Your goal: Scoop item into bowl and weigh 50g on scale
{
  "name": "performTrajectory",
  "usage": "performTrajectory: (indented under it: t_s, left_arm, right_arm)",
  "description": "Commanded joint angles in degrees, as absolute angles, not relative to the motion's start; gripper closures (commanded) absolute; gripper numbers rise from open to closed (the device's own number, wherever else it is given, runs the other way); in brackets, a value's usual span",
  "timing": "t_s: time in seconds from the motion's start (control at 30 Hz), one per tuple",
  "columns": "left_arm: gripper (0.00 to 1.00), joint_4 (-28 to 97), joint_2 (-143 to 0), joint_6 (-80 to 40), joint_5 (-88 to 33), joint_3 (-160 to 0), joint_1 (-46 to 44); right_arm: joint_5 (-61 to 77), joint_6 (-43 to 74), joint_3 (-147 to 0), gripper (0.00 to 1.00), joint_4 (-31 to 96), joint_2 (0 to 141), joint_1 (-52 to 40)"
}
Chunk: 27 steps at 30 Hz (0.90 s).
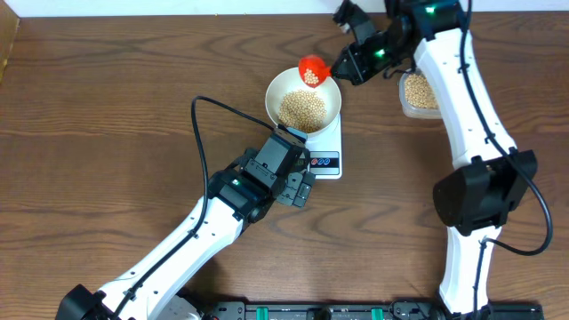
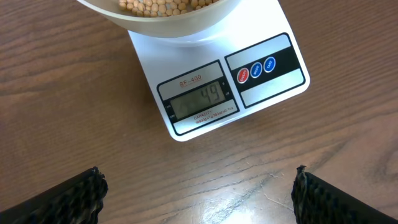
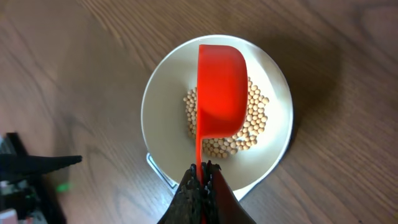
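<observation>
The off-white bowl stands on the white scale and holds a heap of tan beans. The scale's display reads 49. My right gripper is shut on the handle of a red scoop, held over the bowl's far rim with a few beans in it. In the right wrist view the scoop hangs above the beans and my jaws pinch its handle. My left gripper is open and empty above the table just in front of the scale; in the left wrist view its fingers frame bare wood.
A clear plastic tub of beans sits to the right of the bowl, partly under my right arm. The scale's red and blue buttons face my left gripper. The left arm's cable loops over the table to the left of the bowl.
</observation>
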<state>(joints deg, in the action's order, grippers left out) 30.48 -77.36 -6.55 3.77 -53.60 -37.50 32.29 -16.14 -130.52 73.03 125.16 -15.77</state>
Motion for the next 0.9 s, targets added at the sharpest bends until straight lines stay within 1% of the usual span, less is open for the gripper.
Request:
performTrajectory:
  t_s: [0.0,0.4,0.87]
  left_arm:
    - [0.03,30.59,-77.47,-6.04,3.90,-53.67,-37.30]
    - [0.03,30.59,-77.47,-6.04,3.90,-53.67,-37.30]
    - [0.03,30.59,-77.47,-6.04,3.90,-53.69,-37.30]
  right_arm:
    - [28.12,-17.47,-131.87,0.99,72.84,123.28,-17.19]
    - [17.39,-17.74,-131.87,0.99,72.88,123.28,-22.15]
    - [12.53,-18.94,-131.87,0.99,73.12,123.28,-24.58]
